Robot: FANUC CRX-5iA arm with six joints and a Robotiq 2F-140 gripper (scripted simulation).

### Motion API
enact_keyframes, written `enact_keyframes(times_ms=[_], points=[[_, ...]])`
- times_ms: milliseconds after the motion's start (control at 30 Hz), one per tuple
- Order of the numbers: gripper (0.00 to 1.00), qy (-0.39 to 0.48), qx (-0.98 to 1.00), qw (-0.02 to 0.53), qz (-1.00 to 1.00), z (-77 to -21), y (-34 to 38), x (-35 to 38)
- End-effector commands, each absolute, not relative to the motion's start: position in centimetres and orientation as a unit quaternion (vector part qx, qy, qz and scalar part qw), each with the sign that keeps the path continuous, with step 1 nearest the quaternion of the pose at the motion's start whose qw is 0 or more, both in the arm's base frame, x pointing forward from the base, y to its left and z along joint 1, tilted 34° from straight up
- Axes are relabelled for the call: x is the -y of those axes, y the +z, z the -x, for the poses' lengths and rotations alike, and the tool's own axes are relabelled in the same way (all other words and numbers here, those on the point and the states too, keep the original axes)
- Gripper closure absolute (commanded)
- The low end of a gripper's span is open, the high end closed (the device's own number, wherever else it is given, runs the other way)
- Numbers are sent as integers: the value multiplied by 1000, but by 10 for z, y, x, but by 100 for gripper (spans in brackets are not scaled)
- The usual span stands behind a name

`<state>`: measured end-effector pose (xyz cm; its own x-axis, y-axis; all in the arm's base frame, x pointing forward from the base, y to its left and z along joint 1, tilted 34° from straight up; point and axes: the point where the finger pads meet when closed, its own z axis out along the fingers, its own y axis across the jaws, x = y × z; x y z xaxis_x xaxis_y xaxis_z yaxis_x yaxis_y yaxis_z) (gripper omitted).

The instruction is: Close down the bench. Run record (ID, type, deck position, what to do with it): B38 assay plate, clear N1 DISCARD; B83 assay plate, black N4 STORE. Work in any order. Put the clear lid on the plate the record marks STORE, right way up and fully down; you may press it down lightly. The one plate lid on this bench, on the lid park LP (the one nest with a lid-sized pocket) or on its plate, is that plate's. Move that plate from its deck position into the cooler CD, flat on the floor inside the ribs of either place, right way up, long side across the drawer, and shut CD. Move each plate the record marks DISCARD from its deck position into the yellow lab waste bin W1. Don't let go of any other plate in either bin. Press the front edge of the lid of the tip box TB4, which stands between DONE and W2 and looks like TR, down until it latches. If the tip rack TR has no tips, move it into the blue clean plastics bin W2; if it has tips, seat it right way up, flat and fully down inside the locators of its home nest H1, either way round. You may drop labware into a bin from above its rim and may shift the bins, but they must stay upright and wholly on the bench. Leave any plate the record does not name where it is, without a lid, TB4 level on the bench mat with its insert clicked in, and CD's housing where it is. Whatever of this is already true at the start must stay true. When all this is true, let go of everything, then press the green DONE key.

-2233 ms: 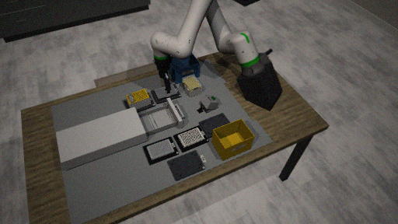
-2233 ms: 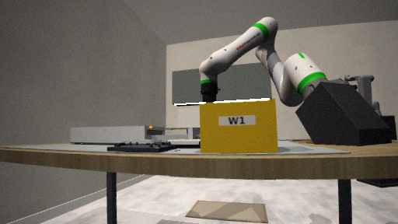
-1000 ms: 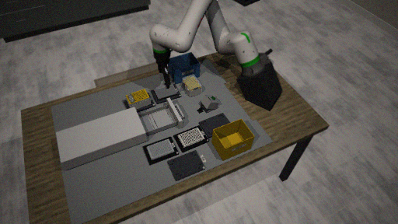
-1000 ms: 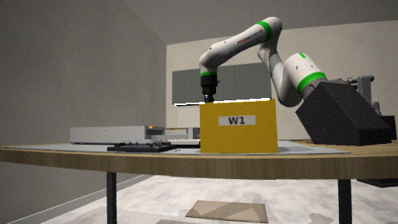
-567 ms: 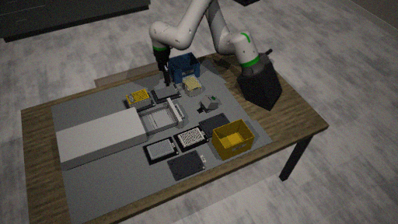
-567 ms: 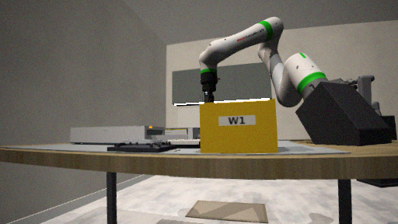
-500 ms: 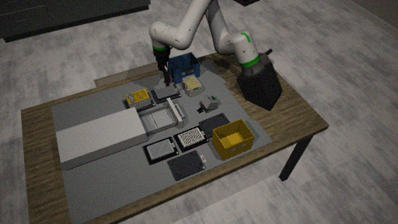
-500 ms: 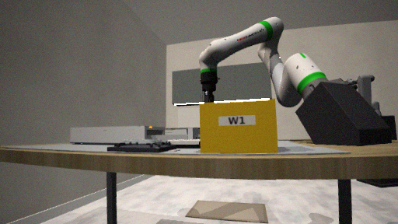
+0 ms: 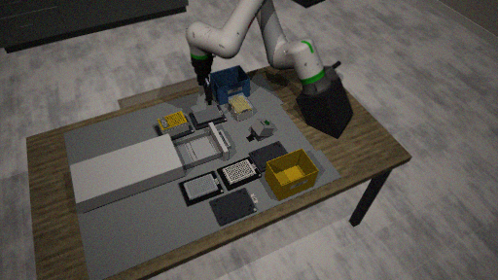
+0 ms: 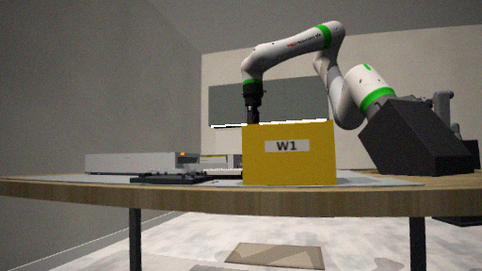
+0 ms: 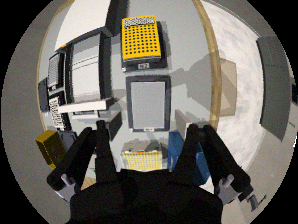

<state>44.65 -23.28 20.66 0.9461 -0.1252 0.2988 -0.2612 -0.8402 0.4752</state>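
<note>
My gripper [image 9: 208,94] is open and empty. It hangs above the mat between the lid park and the blue bin W2 [image 9: 231,83]. In the wrist view the fingers stand apart over the near end of the clear lid [image 11: 148,102], which lies flat on the lid park LP [image 9: 208,116]. The yellow-topped tip rack TR [image 9: 172,121] stands left of the lid and also shows in the wrist view [image 11: 141,43]. Tip box TB4 [image 9: 240,106] stands beside W2. The black plate [image 9: 238,171] and the clear plate [image 9: 200,187] sit in nests at the front. Cooler CD [image 9: 126,165] has its drawer [image 9: 199,148] pulled out.
The yellow bin W1 [image 9: 291,172] stands at the front right and hides the gripper tips [image 10: 252,115] in the exterior view. The DONE key block [image 9: 263,128] sits right of the drawer. Two dark empty nests [image 9: 267,155] [image 9: 232,206] lie near the plates. The arm's base [image 9: 323,104] stands at the back right.
</note>
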Motion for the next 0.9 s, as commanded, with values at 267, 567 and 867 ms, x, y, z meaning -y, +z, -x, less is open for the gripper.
enact_keyframes(times_ms=[267,567,867], points=[[34,129,101,264,-950,-444,217,226],[34,129,101,264,-950,-443,225,221],[34,129,101,264,-950,-441,231,217]])
